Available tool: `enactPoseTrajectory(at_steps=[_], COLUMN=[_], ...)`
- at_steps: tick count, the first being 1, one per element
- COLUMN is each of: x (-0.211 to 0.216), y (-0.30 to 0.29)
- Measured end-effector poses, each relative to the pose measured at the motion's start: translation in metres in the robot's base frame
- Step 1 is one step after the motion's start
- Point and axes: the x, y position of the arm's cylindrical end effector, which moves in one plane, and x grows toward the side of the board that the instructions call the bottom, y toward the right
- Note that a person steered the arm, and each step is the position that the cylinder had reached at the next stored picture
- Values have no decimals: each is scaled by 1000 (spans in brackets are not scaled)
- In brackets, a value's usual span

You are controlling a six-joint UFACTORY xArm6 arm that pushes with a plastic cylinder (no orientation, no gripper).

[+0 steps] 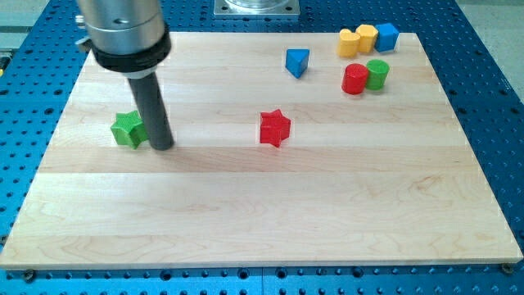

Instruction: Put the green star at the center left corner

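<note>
Green star (128, 129) lies flat at the board's (246, 229) left side, about mid-height, a little in from the left edge. My tip (162, 147) stands just at its right flank, touching or nearly so; no claw on this rod, so no open-or-shut state to report. Judged step: final leftward push. Next move calls for a short shove toward the view's left, centred on the star so it does not spin off. Star shows no long axis; 1 point aims upward. Farther: red star (275, 128) mid-board, blue triangle (297, 62), red cylinder (354, 79), green cylinder (377, 74), 2 yellow blocks (358, 40), blue cube (386, 36).
</note>
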Motion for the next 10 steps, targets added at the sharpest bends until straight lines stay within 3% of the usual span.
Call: enactPoseTrajectory(at_steps=[3, 4, 6, 10], x=[-11, -11, -68, -78], y=[-69, -43, 71, 359])
